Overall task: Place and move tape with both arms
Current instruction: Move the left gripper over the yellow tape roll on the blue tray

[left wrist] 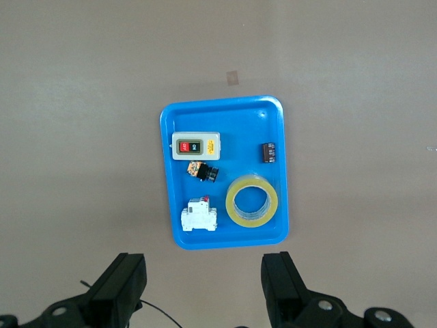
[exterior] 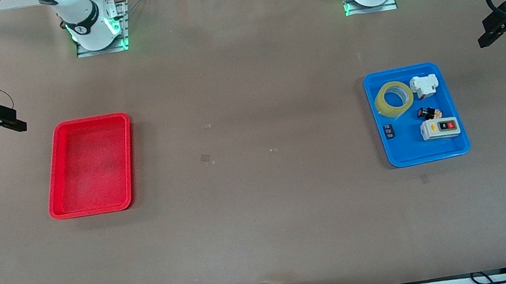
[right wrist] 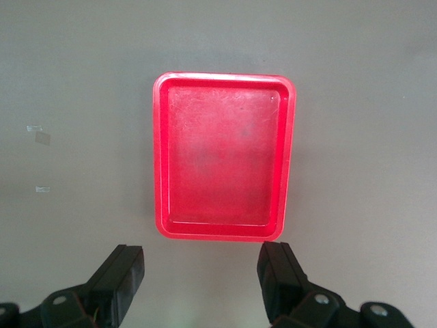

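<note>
Red tray (exterior: 89, 165) (blue tray (exterior: 421, 154) apart)

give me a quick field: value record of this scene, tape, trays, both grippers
tape: yellow tape lies flat in the blue tray, untouched
blue tray: toward the left arm's end of the table; also holds a grey switch box, a white breaker, a small black push button and a small black part
red tray: red tray toward the right arm's end, nothing in it
left gripper: left gripper open, waits in the air near the blue tray
right gripper: right gripper open, waits in the air near the red tray
</note>
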Motion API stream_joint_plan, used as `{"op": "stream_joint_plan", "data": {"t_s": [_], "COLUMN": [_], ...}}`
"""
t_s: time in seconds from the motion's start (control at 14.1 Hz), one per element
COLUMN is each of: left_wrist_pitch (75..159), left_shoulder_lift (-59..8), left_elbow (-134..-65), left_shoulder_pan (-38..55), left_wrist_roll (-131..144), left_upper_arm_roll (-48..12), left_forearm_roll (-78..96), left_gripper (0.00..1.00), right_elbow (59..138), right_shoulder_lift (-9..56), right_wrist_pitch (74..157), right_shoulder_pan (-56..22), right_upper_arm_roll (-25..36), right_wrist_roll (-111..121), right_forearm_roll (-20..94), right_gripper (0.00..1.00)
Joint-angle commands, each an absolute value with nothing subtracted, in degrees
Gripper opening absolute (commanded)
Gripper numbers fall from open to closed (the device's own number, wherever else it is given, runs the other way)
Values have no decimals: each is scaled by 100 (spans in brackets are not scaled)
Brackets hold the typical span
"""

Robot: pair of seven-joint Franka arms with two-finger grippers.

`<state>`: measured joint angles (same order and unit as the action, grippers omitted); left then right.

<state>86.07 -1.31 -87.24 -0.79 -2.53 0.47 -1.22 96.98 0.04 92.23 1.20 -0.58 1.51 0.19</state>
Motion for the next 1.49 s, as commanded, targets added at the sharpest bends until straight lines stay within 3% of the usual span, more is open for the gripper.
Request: {"op": "stream_joint_plan", "data": {"t_s": [0.0,0.36,0.64,0.85,1.42], "left_wrist_pitch": [8666,8666,8919,9499,11862], "left_shoulder_lift": [35,26,0,0,-35], "left_elbow": [-8903,-8929,-9420,-10009,-12337], "left_shoulder_pan": [-62,-62,-62,-62,-53], "left_wrist_roll": [-202,-202,-228,-290,-308], "left_upper_arm_roll": [70,70,62,53,-88], "left_forearm_roll": [-88,-88,-88,-79,-79], "left_gripper": [100,100,100,100,100], "right_elbow": [9703,9686,9686,9686,9686], "right_shoulder_lift": [-184,-158,-158,-158,-149], "right_wrist_pitch": [9097,9105,9105,9105,9105], "right_shoulder_pan": [176,176,176,176,167], "right_upper_arm_roll": [-97,-88,-88,-88,-88], "right_wrist_roll": [264,255,255,255,264], "right_forearm_roll": [35,35,35,35,35], "right_gripper": [100,100,100,100,100]}}
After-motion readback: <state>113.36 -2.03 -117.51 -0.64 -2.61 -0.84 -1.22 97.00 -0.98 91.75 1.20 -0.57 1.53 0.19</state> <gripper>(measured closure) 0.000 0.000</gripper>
